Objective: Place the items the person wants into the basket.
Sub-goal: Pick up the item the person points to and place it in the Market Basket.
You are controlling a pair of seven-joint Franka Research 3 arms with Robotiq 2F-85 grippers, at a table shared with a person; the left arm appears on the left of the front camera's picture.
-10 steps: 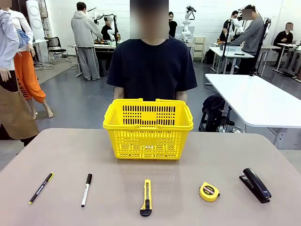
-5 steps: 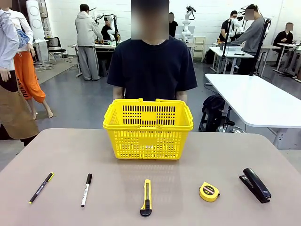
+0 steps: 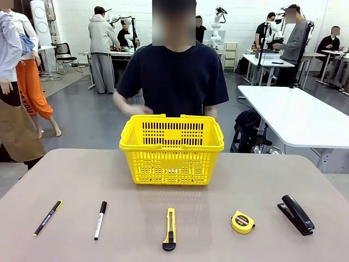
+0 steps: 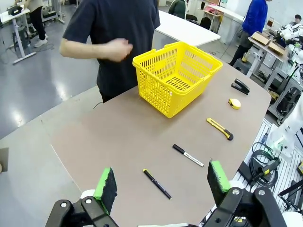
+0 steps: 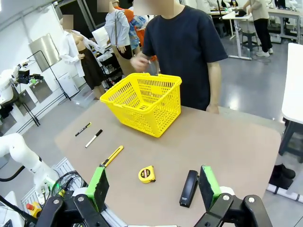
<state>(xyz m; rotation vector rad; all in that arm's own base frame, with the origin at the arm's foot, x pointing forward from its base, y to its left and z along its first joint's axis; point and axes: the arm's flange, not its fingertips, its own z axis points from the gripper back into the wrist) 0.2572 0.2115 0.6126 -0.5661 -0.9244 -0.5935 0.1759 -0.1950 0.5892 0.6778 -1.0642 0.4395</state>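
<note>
I've got left fingers (image 4: 106,183) and right fingers (image 5: 98,185) both spread wide, hovering high over the surface (image 3: 82,180); person's hand (image 3: 130,108) raised, blurred, near the basket (image 3: 172,164) rim

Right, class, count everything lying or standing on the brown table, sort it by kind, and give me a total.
Writing tools: 2, the pen and the marker
Cutting tools: 1, the knife
Measuring tools: 1, the tape measure
Office fasteners: 1, the stapler
Containers: 1, the basket
Total: 6
</note>
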